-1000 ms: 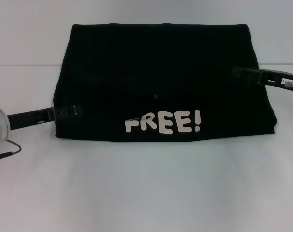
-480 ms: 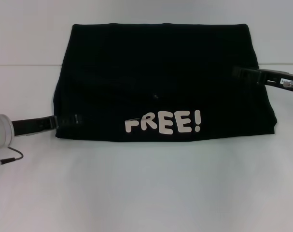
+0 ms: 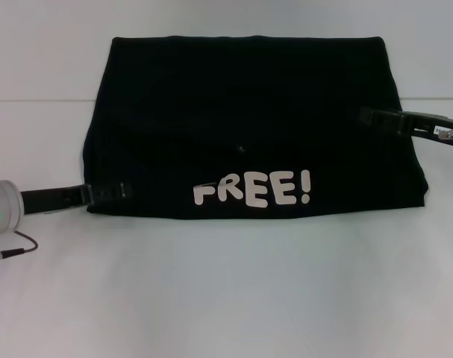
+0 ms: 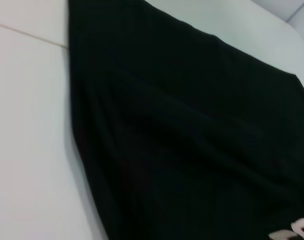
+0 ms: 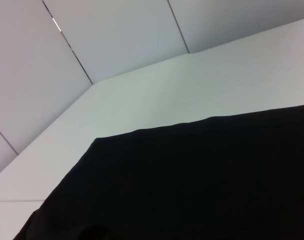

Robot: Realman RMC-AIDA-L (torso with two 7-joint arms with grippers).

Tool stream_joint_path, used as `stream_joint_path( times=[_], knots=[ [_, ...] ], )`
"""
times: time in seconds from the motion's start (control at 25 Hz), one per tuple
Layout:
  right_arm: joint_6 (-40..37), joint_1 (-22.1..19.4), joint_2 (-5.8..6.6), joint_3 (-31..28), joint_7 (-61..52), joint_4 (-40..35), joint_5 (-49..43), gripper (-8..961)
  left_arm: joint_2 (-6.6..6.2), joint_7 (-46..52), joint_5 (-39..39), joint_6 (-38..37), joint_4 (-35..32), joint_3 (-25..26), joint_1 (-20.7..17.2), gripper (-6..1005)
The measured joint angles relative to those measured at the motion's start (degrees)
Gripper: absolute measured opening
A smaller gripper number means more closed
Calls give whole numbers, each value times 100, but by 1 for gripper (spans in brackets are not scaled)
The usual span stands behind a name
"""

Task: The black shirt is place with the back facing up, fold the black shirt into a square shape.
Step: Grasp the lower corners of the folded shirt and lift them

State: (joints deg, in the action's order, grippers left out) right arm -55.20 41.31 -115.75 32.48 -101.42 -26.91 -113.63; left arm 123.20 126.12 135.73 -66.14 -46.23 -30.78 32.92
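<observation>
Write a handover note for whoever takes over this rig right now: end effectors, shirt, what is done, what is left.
Left end effector: at the near left edge of the black shirt, low by the table.
Right end effector: at the shirt's right edge, farther back.
Shirt: flat, a wide trapezoid, "FREE!" lettering facing up near the front edge.
Done: already partly folded; no sleeves show.
Left: probably fold the sides in to make a square.

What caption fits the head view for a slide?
Both grippers, left gripper and right gripper, reach onto opposite sides of the folded black shirt.
</observation>
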Motion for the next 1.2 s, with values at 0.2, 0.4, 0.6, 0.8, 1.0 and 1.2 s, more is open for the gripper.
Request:
stream_joint_path(
  times=[0.2, 0.4, 0.6, 0.8, 1.0, 1.2],
  knots=[
    [6, -9, 0, -9, 0, -8, 8, 668, -6, -59, 69, -112, -7, -19, 24, 950],
    [6, -13, 0, -13, 0, -20, 24, 667, -36, -180, 82, -67, -10, 23, 24, 926],
    [5, -35, 0, -63, 75, -23, 35, 665, -62, -233, 458, 14, -18, 26, 98, 691],
    [10, -52, -6, -74, 92, -25, 43, 663, -68, -229, 522, 42, -17, 20, 119, 589],
    [10, -66, -9, -75, 94, -25, 43, 641, -80, -242, 537, 60, -13, 18, 143, 488],
    [9, -83, -6, -89, 96, -28, 43, 614, -80, -297, 549, 87, -10, 11, 151, 320]
  ],
)
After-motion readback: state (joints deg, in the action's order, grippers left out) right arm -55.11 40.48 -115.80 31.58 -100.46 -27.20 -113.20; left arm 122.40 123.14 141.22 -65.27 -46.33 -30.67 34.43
